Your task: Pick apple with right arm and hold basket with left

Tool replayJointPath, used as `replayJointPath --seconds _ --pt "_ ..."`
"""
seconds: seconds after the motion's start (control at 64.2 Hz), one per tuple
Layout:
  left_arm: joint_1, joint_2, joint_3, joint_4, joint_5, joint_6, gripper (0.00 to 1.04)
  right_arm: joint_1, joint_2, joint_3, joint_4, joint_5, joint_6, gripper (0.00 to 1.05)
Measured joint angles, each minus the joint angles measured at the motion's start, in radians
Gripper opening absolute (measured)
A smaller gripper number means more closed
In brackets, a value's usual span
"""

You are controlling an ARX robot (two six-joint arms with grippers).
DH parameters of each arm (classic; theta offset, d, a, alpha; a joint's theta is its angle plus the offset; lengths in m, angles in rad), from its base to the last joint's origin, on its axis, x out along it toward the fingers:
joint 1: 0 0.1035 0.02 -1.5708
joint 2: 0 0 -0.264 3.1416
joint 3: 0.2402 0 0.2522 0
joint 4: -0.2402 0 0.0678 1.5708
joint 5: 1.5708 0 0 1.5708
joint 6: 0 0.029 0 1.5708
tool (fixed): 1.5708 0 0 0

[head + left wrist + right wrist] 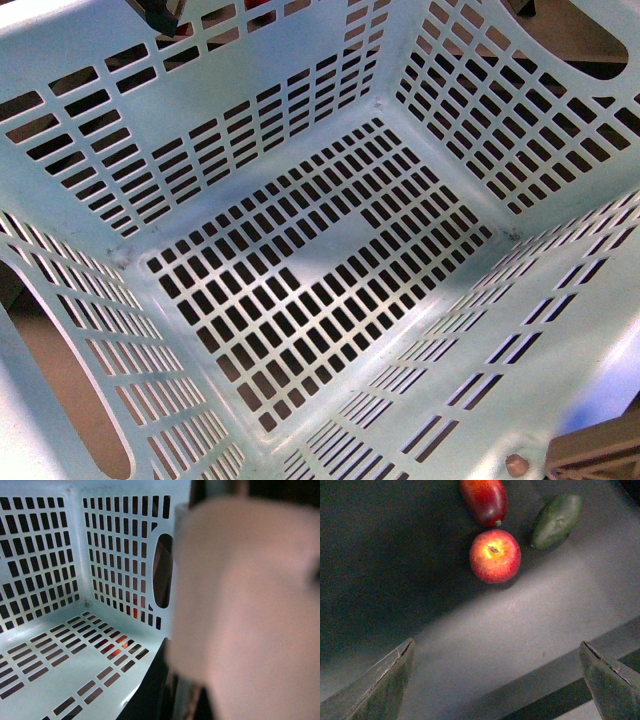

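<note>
On the left, the basket fills our front view and we look straight down onto its bare slotted floor. It seems light and stiff with some give, so we would hold it by the rim or an oval cutout. Whether the left fingers are spread or pinching its wall we cannot tell, because a pale blur covers most of that wrist view. Further right, the apple sits on the dark desk, stem hollow up, just beside a longer red fruit, with a green fruit near. The right fingers hover apart from it, spread wide and empty. We judge the apple firm, glossy and apt to roll, so we would close across its widest middle, on the sides clear of its neighbours. Open desk lies on its other sides, and a strip, perhaps an edge, crosses under the fingers.
</note>
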Motion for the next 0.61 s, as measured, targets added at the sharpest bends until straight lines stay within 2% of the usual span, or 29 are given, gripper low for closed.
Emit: replayJointPath --seconds 0.109,0.203,0.327,0.608 --pt "0.000 0.000 0.000 0.000 0.002 0.000 0.07 -0.004 0.328 0.081 0.216 0.030 -0.091 0.96" --pt "0.000 0.000 0.000 0.000 0.001 0.000 0.07 -0.004 0.520 0.148 0.274 0.075 -0.130 0.96" --pt "0.000 0.000 0.000 0.000 0.001 0.000 0.07 0.013 0.702 0.235 0.261 0.101 -0.150 0.96" --pt "0.000 0.000 0.000 0.000 0.003 0.000 0.07 0.043 0.829 0.386 0.216 0.137 -0.147 0.96"
